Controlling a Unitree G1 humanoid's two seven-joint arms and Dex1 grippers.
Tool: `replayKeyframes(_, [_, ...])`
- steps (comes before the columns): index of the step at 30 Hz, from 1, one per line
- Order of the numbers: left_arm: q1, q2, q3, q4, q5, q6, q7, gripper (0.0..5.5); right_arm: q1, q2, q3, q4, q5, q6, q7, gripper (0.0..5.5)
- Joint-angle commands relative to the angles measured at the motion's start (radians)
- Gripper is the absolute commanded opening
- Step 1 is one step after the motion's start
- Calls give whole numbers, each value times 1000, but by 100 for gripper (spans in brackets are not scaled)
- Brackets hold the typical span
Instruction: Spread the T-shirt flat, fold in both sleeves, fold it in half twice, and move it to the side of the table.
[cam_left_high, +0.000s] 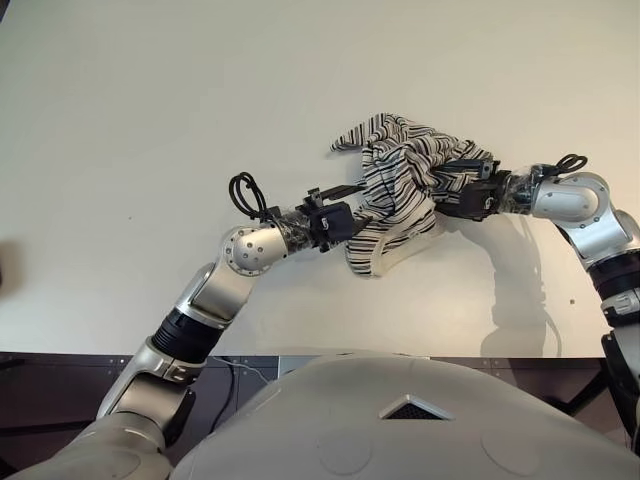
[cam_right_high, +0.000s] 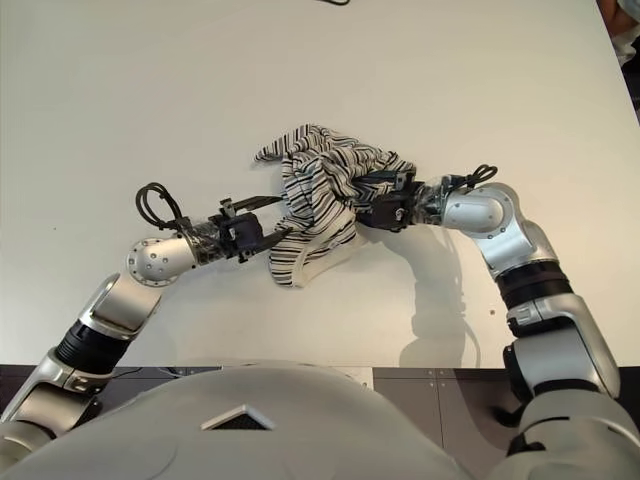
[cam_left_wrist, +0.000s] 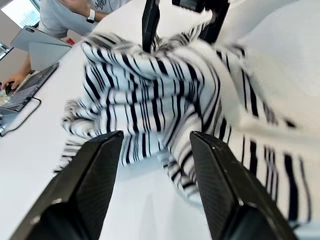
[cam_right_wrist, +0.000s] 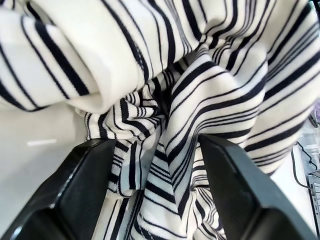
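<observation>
The T-shirt (cam_left_high: 398, 168) lies in a crumpled heap near the middle of the surface (cam_left_high: 150, 120), nothing spread yet, and I can pick out no sleeve or hem. My left hand (cam_left_wrist: 156, 140) sits low at the heap's left edge with its fingers wide, the cloth just ahead of the tips. My right hand (cam_right_wrist: 156, 142) is pushed into the opposite side, also wide, with striped folds hanging between its fingers. The risk I see is closing on several layers at once, since a pull would then drag the whole bundle instead of opening it. A shallow pinch could slip off. The hands face each other across a small heap and could clash.
</observation>
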Motion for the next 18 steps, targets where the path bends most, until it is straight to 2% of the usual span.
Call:
replayKeyframes(1, [-1, 42, -76, 168, 119, -35, -29, 247, 9, -35, 25, 85, -107, -1, 11, 304])
replayKeyframes(5, [-7, 93, -103, 234, 188, -74, -58, 247, -42, -57, 28, 140, -158, -50, -1, 304])
replayKeyframes(8, [-9, 184, -104, 266, 254, -108, -76, 247, -78, -97, 18, 170, -169, -73, 19, 304])
replayKeyframes(12, [50, 331, -17, 260, 235, -171, -63, 247, -90, -177, -1, 221, -168, -111, 44, 304])
replayKeyframes(15, [98, 365, 84, 246, 103, -164, -80, 247, -51, -210, -11, 202, -113, -140, 97, 304])
replayKeyframes(18, [133, 356, 127, 201, 4, -188, -102, 247, -4, -219, -35, 125, -25, -148, 144, 304])
